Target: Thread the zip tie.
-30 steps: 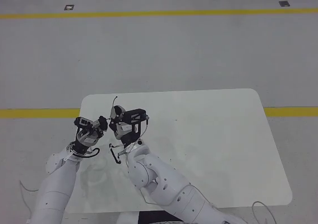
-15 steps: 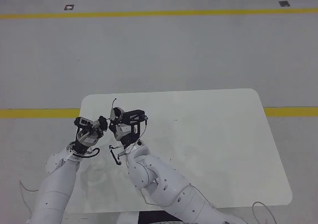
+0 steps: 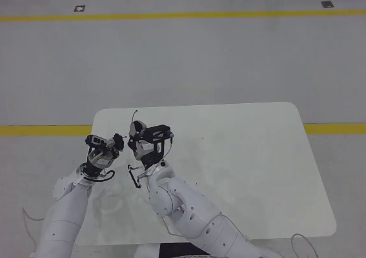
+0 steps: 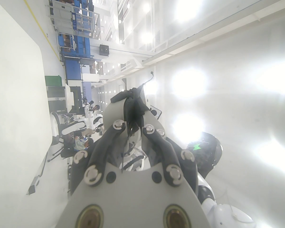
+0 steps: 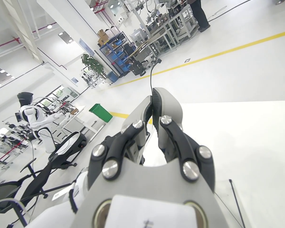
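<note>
Right jaws pinch the zip tie (image 5: 151,79), its tail poking out (left jaws closed, just beside).

White arms (image 3: 189,216), grey right hand (image 5: 153,97), black links (image 5: 180,138), silver screws (image 5: 189,168).

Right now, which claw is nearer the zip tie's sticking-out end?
Right. The right claw is clamped on the zip tie a short way from that end; the left claw sits beside it, farther off.
</note>
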Robot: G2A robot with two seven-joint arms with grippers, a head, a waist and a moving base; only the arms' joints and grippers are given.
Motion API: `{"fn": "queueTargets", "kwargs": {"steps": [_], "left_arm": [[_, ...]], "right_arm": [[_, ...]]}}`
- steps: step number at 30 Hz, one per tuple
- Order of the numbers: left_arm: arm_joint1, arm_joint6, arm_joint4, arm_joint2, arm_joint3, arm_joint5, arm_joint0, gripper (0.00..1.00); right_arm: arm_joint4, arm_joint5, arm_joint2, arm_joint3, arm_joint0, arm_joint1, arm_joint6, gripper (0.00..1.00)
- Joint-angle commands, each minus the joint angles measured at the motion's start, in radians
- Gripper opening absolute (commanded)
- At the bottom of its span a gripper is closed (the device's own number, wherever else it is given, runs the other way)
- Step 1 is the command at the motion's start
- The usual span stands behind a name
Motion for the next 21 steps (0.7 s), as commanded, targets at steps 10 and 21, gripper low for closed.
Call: {"fn": "queueTargets", "kwargs": {"steps": [10, 21], "left_arm": [[0.0, 0.0, 0.0, 0.0, 0.0, 0.0, 0.0, 0.0], [0.0, 0.0, 0.0, 0.0, 0.0, 0.0, 0.0, 0.0]], "right_arm": [[-0.004, -0.011, -0.009, -0.009, -0.002, 0.004, 0.02, 0.0], [0.004, -0.003, -0.016, 0.019, 0.01, -0.002, 0.019, 0.0]]}}
